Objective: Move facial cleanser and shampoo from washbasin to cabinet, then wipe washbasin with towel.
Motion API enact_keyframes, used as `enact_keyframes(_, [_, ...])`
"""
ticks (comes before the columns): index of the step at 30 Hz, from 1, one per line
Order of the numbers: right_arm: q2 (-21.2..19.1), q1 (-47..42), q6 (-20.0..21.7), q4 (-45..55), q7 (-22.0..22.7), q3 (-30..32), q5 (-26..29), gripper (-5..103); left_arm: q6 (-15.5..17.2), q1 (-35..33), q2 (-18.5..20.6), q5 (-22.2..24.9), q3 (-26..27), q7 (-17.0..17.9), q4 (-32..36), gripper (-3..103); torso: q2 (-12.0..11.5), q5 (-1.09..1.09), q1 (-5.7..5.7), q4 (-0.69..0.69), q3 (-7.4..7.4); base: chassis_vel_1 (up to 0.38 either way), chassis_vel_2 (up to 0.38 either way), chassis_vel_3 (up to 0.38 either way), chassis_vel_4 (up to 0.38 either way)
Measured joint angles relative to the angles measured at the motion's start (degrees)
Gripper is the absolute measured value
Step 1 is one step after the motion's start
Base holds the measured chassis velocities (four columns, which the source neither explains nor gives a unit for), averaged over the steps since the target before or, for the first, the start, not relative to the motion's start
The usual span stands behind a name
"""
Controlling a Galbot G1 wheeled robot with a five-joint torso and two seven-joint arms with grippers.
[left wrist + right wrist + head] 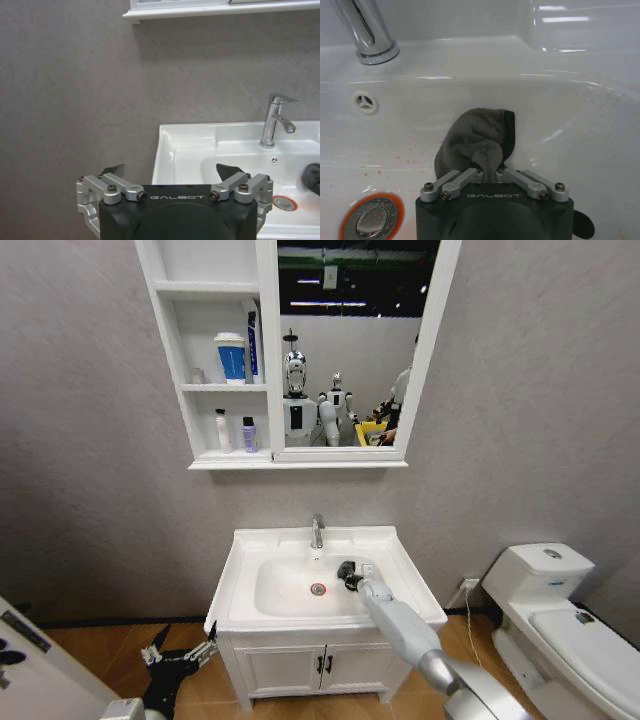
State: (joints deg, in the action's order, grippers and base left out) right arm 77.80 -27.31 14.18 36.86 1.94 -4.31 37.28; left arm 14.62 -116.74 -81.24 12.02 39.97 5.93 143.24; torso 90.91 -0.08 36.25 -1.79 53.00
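Grey towel (479, 140), soft and floppy, bunched on the washbasin (400, 552) bowl's right slope at frame centre, right tool (490, 173) clamped on its gathered fold; left tool (170, 172) parked lower left, fingers apart.

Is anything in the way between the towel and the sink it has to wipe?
No. The right end effector is shut on the towel, which already lies against the inside of the washbasin bowl, to the right of the tap and the drain.
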Motion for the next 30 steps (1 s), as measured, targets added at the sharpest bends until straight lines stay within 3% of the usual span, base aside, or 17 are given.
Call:
enact_keyframes(8, [1.9, 1.2, -3.1, -2.2, -5.2, -2.7, 2.7, 5, 0.0, 0.0, 0.0, 0.0, 0.0, 0.0, 0.0, 100, -0.1, 0.06, 0.06, 0.03, 0.04, 0.000, 0.000, 0.000, 0.000])
enact_keyframes(14, [2.1, -0.1, -1.2, 4.9, -5.8, -3.7, 11.9, 5, 0.0, 0.0, 0.0, 0.0, 0.0, 0.0, 0.0, 100, -0.1, 0.06, 0.06, 0.07, 0.03, 0.000, 0.000, 0.000, 0.000])
enact_keyframes(16, [1.2, -1.1, 3.0, 10.1, -2.0, -3.8, 15.9, 5, 0.0, 0.0, 0.0, 0.0, 0.0, 0.0, 0.0, 100, 0.0, 0.04, 0.04, 0.05, 0.02, 0.000, 0.000, 0.000, 0.000])
enact_keyframes(17, [1.2, -1.1, 3.0, 10.1, -2.0, -3.8, 15.9, 5, 0.0, 0.0, 0.0, 0.0, 0.0, 0.0, 0.0, 100, 0.0, 0.04, 0.04, 0.05, 0.02, 0.000, 0.000, 0.000, 0.000])
enact_keyframes(20, [-0.5, -2.7, 7.5, 14.9, 3.6, -3.7, 16.8, 5, 0.0, 0.0, 0.0, 0.0, 0.0, 0.0, 0.0, 100, 0.0, 0.04, 0.03, 0.06, 0.01, 0.000, 0.000, 0.000, 0.000])
enact_keyframes(30, [-7.9, -8.7, 10.1, 25.5, 17.0, -1.6, 13.2, 5, 0.0, 0.0, 0.0, 0.0, 0.0, 0.0, 0.0, 100, 0.0, 0.04, 0.02, 0.05, 0.00, 0.000, 0.000, 0.000, 0.000])
